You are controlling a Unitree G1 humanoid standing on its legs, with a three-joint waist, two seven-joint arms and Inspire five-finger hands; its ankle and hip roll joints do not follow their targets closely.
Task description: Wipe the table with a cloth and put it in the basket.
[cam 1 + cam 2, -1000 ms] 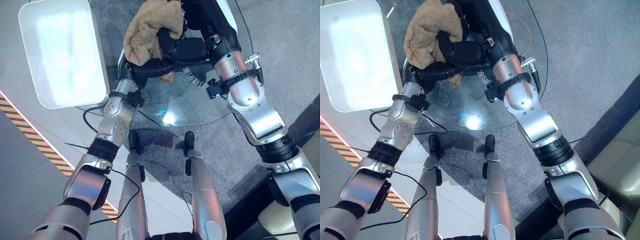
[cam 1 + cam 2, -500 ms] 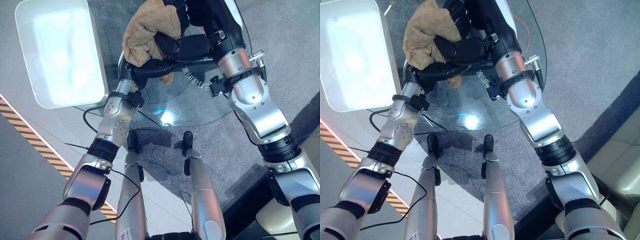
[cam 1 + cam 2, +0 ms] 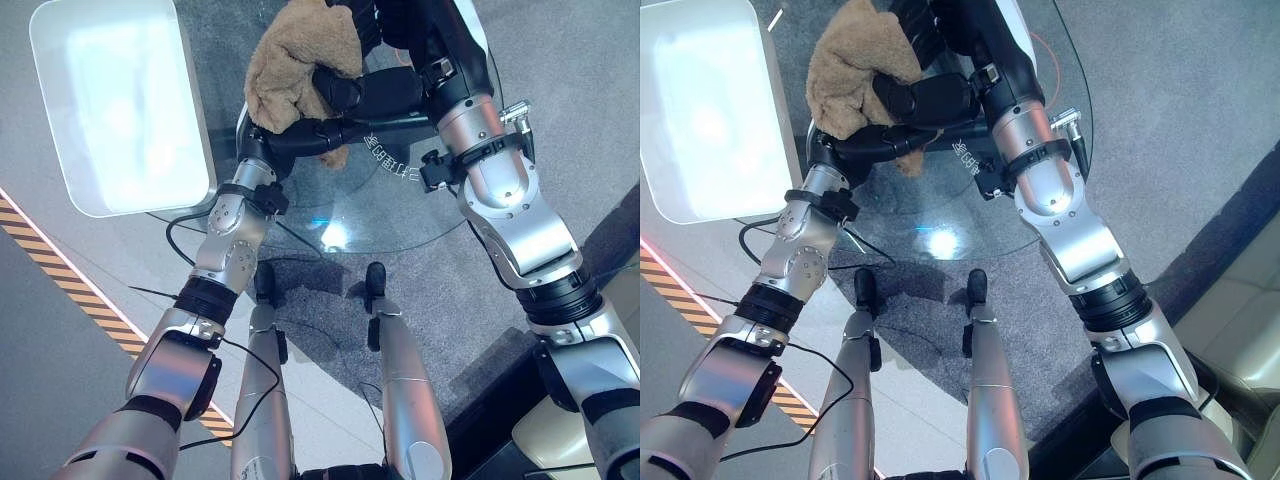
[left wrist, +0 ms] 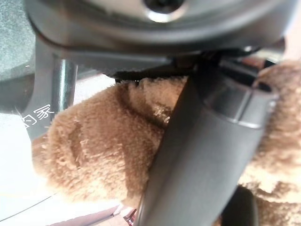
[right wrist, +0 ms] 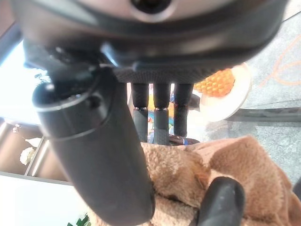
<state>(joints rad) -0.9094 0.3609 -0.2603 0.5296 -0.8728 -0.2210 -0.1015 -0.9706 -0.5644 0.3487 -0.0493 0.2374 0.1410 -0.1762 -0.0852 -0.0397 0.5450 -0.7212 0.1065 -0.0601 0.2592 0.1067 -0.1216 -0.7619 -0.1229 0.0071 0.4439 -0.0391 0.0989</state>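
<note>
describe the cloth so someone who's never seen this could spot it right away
Start at the round glass table in front of the robot, to the right of the large white tray. Above the table's middle, a little to the left, the left hand grips a bunched cloth. It is tan and fuzzy like a plush towel, the one soft, warm-coloured thing among glass, grey carpet and dark metal.

One brown cloth [image 3: 293, 60]. One round glass table [image 3: 400, 215]. One white basket [image 3: 120, 110], off the table's left edge. Two hands: left hand [image 3: 335, 95], right hand [image 5: 117, 155]. One orange ball [image 5: 217, 84] on one plate [image 5: 235, 99].
</note>
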